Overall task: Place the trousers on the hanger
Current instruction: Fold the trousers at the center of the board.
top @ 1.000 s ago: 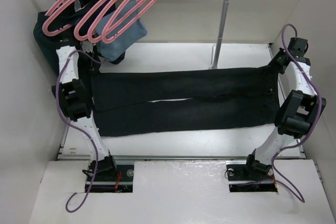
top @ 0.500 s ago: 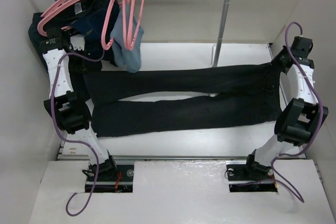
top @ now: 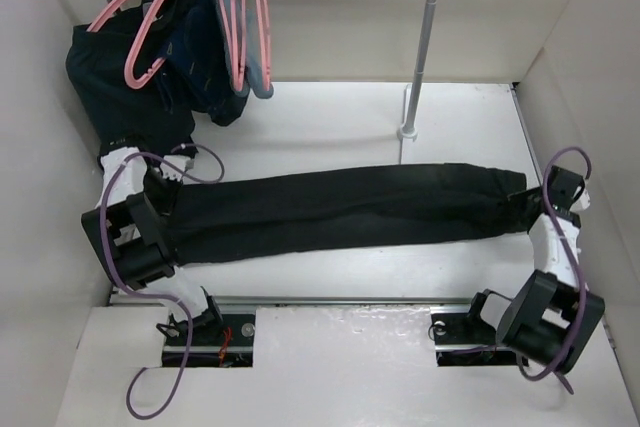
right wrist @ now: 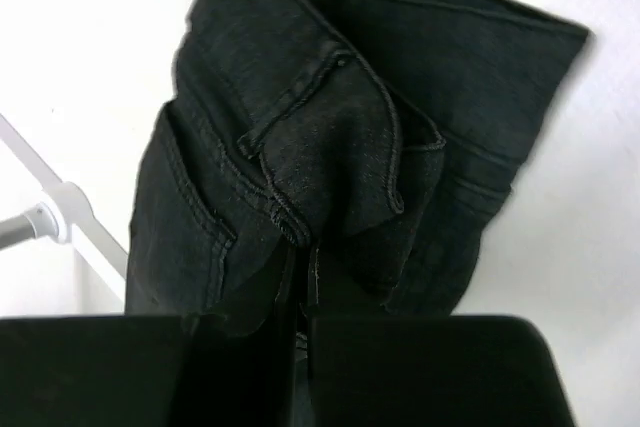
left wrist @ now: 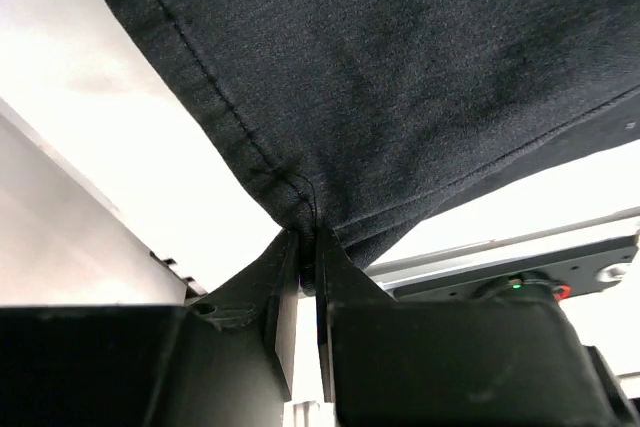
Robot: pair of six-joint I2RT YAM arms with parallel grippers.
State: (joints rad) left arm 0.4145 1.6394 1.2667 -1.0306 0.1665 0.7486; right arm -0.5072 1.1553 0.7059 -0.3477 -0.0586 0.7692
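Left gripper (left wrist: 305, 265): jaws pinched shut on the trousers (top: 340, 209) at the leg hem. Right gripper (right wrist: 300, 282): jaws clamped on the waistband. We see left arm (top: 130, 237) and right arm (top: 550, 287) folded low, with the trousers stretched between them across the desk (top: 330, 122).

The top view looks down from above and behind the arm bases over the whole table (top: 330, 117). The wrist views sit just behind the left pincer (left wrist: 305, 252) and the right pincer (right wrist: 300, 267), facing past the fingertips, very near the trousers (top: 340, 209), which all three share.
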